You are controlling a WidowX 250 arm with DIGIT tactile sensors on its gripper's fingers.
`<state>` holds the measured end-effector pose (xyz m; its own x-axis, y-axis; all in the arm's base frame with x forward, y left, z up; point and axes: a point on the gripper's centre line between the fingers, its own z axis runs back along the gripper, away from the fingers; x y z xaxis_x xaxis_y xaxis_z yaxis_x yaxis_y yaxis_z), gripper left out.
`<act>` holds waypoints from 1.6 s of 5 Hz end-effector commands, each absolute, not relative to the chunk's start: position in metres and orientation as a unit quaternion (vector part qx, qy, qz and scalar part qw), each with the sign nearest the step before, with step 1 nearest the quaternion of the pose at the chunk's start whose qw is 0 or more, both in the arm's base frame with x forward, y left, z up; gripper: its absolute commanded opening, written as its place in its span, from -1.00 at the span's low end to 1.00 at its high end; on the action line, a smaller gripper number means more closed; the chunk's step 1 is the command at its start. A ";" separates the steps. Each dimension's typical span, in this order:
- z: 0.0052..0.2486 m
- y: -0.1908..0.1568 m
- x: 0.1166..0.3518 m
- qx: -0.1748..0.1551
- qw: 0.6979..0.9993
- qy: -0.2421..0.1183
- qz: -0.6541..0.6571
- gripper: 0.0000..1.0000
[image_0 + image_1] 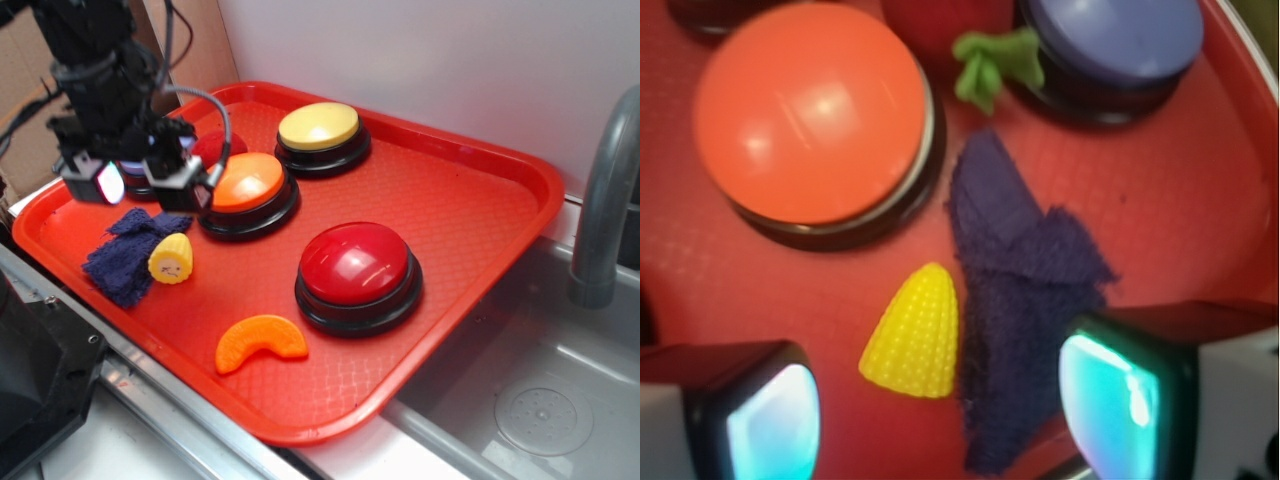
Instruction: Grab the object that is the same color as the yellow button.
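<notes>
The small yellow corn cob (171, 258) lies on the red tray (470, 190) at the left, its side against a dark blue cloth (122, 254). In the wrist view the corn cob (913, 333) lies between and just ahead of my fingers, beside the cloth (1025, 290). My gripper (140, 186) hangs open and empty above and behind the corn; in the wrist view the gripper (940, 415) straddles the corn's base. The yellow button (320, 133) stands at the tray's back.
An orange button (248, 190), a red button (357, 272) and an orange crescent slice (260, 342) are on the tray. A blue button (1110, 40) and a green-leafed red toy (995, 60) sit behind the cloth. A sink (540, 390) and grey faucet (605, 200) are at right.
</notes>
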<state>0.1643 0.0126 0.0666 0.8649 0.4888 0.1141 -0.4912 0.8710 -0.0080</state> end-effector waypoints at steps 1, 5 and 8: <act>0.042 0.015 0.165 -0.014 0.947 -0.063 0.315 1.00; 0.020 0.008 0.170 -0.012 0.945 -0.043 0.325 -1.00; 0.047 0.000 0.174 0.004 0.955 -0.067 0.287 -1.00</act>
